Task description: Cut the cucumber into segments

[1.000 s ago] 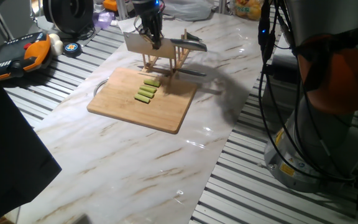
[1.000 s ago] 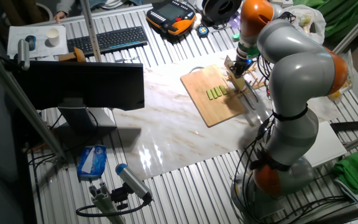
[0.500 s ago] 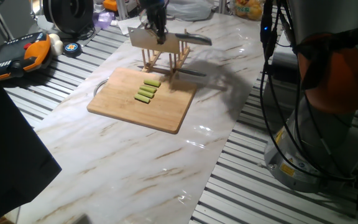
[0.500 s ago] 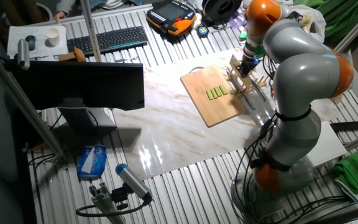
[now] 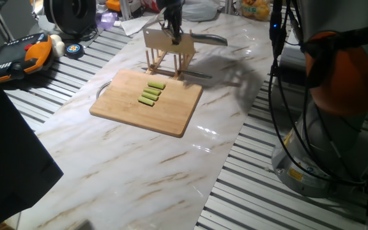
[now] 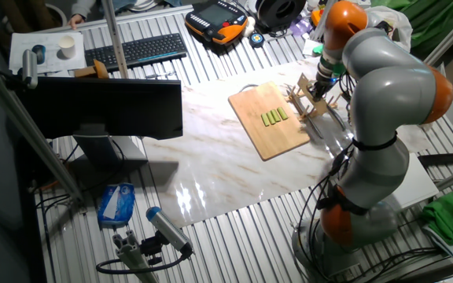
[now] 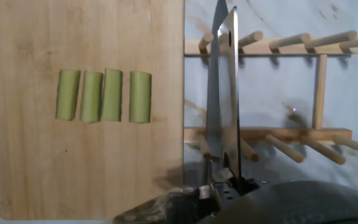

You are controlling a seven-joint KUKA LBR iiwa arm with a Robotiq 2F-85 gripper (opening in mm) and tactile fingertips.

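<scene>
The cucumber lies cut into several pale green segments (image 5: pixel 151 93) (image 6: pixel 274 117) (image 7: pixel 104 96), side by side on the wooden cutting board (image 5: pixel 165 116) (image 6: pixel 280 140) (image 7: pixel 73 168). My gripper (image 5: pixel 174 32) (image 6: pixel 322 82) (image 7: pixel 224 185) is shut on the top edge of the blade of a broad steel knife (image 5: pixel 168 43) (image 7: pixel 222 106). The knife hangs above the wooden peg rack (image 5: pixel 168 64) (image 6: pixel 311 107) (image 7: pixel 278 134), just past the board's far edge. In the hand view the blade runs edge-on between the rack's two rails, clear of the segments.
An orange and black pendant (image 5: pixel 24 56) and a tape roll (image 5: pixel 73 49) lie at the left on the slatted frame. The robot's base (image 5: pixel 337 96) stands at the right. A keyboard (image 6: pixel 136 49) and a monitor (image 6: pixel 104 110) sit beyond the marble top.
My gripper has carried the knife to the right and away from the board, over the peg rack. The segments have not moved.
</scene>
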